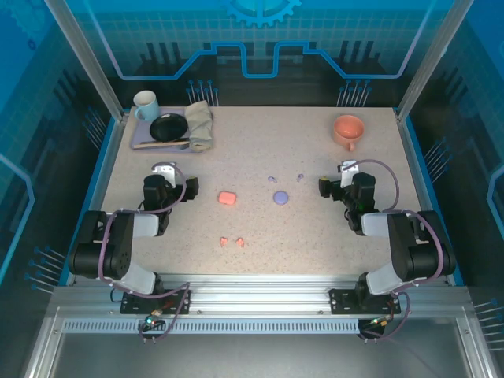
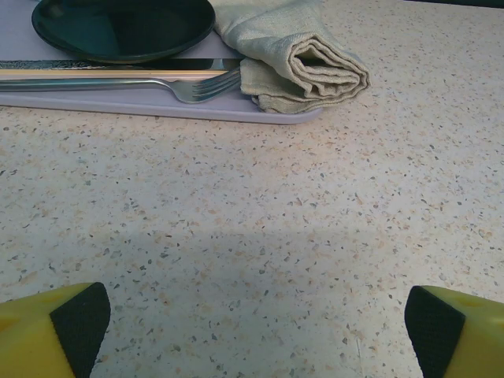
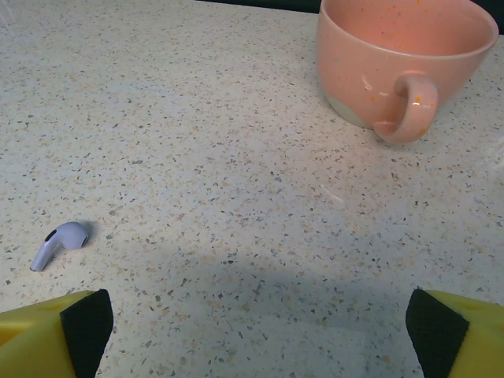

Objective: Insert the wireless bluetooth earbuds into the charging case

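Both arms' jaws gape wide, empty. The lilac earbud (image 3: 59, 242) left of the pink mug (image 3: 402, 63) is tiny; an off-centre pinch could flick it across the worktop (image 3: 236, 157)

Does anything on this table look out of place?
Yes: the earbuds lie loose on the table, outside their cases. The pink buds sit apart from the pink case, the lilac buds apart from the lilac case. Nothing looks spilled or broken.

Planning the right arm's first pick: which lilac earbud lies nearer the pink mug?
The right-hand lilac earbud; the other lilac earbud lies further left, just beyond the lilac case.
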{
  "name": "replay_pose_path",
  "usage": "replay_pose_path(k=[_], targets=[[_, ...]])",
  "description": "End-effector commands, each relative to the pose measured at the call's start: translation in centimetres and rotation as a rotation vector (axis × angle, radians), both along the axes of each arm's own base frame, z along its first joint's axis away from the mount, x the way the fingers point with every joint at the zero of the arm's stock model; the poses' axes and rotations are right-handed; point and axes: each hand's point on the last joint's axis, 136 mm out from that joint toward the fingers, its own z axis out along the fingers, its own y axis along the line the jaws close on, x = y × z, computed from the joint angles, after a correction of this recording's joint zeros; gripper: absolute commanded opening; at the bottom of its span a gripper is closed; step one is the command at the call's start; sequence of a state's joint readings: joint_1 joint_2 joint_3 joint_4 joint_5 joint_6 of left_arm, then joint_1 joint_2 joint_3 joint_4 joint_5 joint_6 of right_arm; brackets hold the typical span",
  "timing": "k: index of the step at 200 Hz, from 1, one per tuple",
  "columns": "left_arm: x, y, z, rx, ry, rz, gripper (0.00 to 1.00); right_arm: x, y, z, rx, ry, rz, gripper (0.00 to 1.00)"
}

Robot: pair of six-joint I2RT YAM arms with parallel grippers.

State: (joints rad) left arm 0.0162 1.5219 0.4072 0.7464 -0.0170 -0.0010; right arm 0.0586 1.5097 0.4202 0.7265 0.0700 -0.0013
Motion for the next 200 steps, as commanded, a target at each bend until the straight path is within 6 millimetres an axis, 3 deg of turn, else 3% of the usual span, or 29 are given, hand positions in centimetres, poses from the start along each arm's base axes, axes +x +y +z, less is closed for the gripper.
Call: replay_pose_path(k=[1,135,166,200], targets=[[0.7,-0.3,1.3,-0.013,-0.044,-0.016,0.99,0.6,0.2,1.2,0.001,-0.042,0.009,1.00],[0.7,-0.3,1.4,-0.014,-0.048,-0.018,0.99,0.6,-0.1,1.3,0.007,-0.042,0.000,1.00],[0.9,0.1,3.1,-0.013,-0.005,0.008,0.99,0.1,-1.9,4.3,0.016,-0.006,-0.116,1.00],[0.9,1.0,7.0,-0.030,0.063,0.077,0.99,-1.7,-4.0,7.6,0.154,0.200,-0.333,1.00]])
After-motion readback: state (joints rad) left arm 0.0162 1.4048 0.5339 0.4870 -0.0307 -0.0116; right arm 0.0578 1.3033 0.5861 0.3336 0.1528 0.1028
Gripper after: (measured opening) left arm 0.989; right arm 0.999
